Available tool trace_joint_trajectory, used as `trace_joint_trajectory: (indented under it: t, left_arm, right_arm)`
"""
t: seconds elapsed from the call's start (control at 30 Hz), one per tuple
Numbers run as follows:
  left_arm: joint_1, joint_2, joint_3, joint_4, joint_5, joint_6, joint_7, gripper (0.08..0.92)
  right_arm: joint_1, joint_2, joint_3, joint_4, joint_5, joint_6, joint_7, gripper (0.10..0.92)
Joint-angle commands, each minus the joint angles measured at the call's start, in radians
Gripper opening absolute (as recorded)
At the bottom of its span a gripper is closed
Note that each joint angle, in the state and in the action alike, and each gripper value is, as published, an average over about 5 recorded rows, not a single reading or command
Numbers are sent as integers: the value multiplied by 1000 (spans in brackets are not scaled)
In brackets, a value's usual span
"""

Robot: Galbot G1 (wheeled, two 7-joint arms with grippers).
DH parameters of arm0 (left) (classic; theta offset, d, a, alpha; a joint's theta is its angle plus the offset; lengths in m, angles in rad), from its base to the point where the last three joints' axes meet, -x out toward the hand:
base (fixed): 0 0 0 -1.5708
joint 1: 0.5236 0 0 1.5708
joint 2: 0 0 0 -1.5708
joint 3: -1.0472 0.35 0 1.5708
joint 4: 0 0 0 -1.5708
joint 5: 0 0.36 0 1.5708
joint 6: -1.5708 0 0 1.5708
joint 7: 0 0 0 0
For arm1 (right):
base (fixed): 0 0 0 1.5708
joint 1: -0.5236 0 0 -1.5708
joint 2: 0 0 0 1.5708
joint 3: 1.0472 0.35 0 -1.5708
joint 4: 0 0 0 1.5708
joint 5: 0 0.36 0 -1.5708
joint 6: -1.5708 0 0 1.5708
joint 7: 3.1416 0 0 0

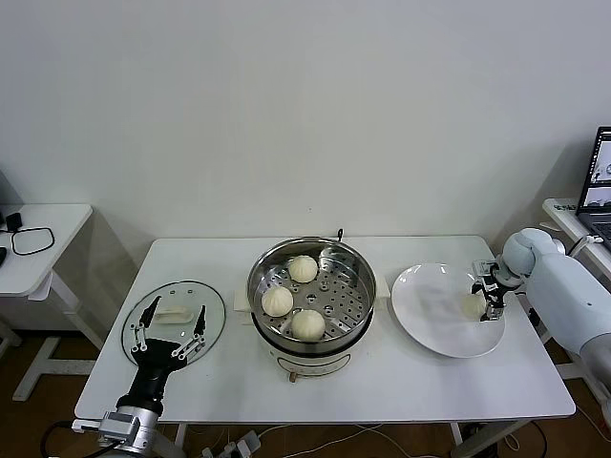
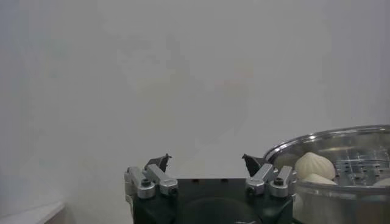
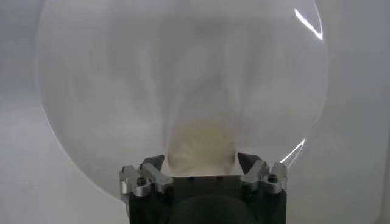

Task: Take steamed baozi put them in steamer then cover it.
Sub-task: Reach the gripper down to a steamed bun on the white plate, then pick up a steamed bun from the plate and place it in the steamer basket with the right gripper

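Observation:
The steamer [image 1: 346, 270] stands mid-table with three baozi on its tray, at the back [image 1: 303, 268], left [image 1: 277, 301] and front [image 1: 307, 324]. A fourth baozi [image 1: 472, 305] lies on the white plate [image 1: 430, 305]. My right gripper [image 1: 483, 300] is open low over the plate, one finger on each side of that baozi [image 3: 201, 145] with small gaps; its own view shows it [image 3: 201, 162]. The cover [image 1: 214, 324] lies flat at the table's left. My left gripper [image 1: 175, 321] is open and empty above it, and its own view [image 2: 207, 162] shows the steamer rim [image 2: 341, 135].
The plate [image 3: 109, 85] sits right of the steamer near the table's right edge. A small white side table [image 1: 48, 239] stands far left. A laptop [image 1: 600, 176] is on a surface at the far right. A white wall is behind.

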State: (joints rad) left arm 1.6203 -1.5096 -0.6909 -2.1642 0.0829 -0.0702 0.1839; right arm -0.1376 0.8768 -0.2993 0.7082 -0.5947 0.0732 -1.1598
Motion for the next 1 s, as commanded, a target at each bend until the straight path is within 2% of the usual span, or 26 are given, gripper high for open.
trace_joint_trajectory:
  t: [0.03, 0.27, 0.37, 0.77, 1.0]
  left_arm:
    - [0, 0, 2, 0, 0, 0, 0, 823]
    - [-1, 0, 5, -2, 0, 0, 0, 823]
    - [0, 0, 5, -4, 0, 1, 0, 823]
    - [-9, 1, 13, -2, 0, 2, -1, 823]
    - [-14, 8, 14, 2, -2, 1, 2, 823]
  right_arm:
    - [-4, 3, 12, -1, -6, 0, 2, 723]
    - [-5, -16, 3, 28, 18, -8, -10, 699]
    - [12, -55, -42, 82, 87, -36, -31, 696]
    - [392, -374, -553, 556, 671, -287, -115, 692]
    - [782, -437, -937, 811, 921, -421, -89, 692]
